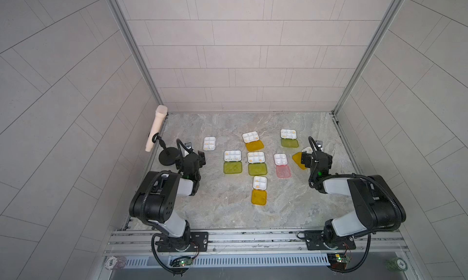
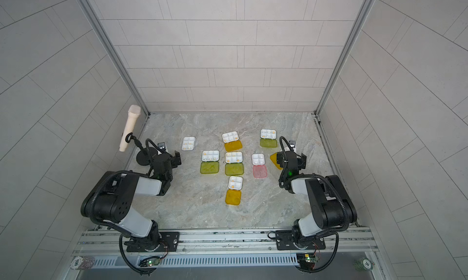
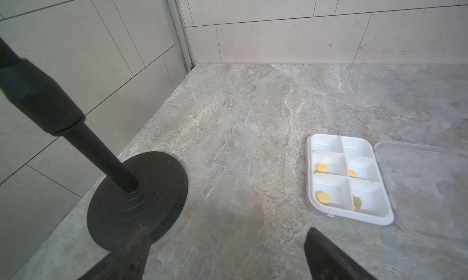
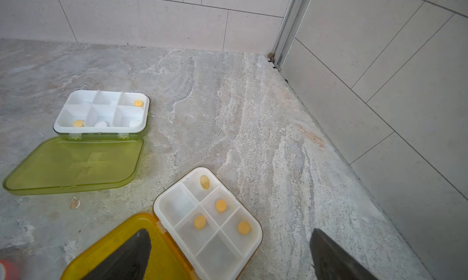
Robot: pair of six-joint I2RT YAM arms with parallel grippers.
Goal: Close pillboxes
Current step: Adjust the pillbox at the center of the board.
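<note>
Several pillboxes lie open on the marble table in both top views, each a white tray with its lid flat beside it. The clear-lidded pillbox [image 1: 209, 143] [image 3: 347, 177] is closest to my left gripper [image 1: 192, 158] [image 3: 228, 240], which is open and empty over bare table. My right gripper [image 1: 315, 157] [image 4: 230, 230] is open above an orange-lidded pillbox [image 4: 210, 223]. One finger hangs over its orange lid [image 4: 167, 256], the other over bare table. Beyond it lies a green-lidded pillbox [image 4: 101, 112] [image 1: 288, 133]. Yellow tablets sit in the trays.
A microphone [image 1: 155, 126] on a black stand with a round base [image 1: 167, 155] [image 3: 138, 197] stands just left of my left gripper. Tiled walls close in the table on three sides. Poker chips [image 1: 115, 262] lie at the front rail.
</note>
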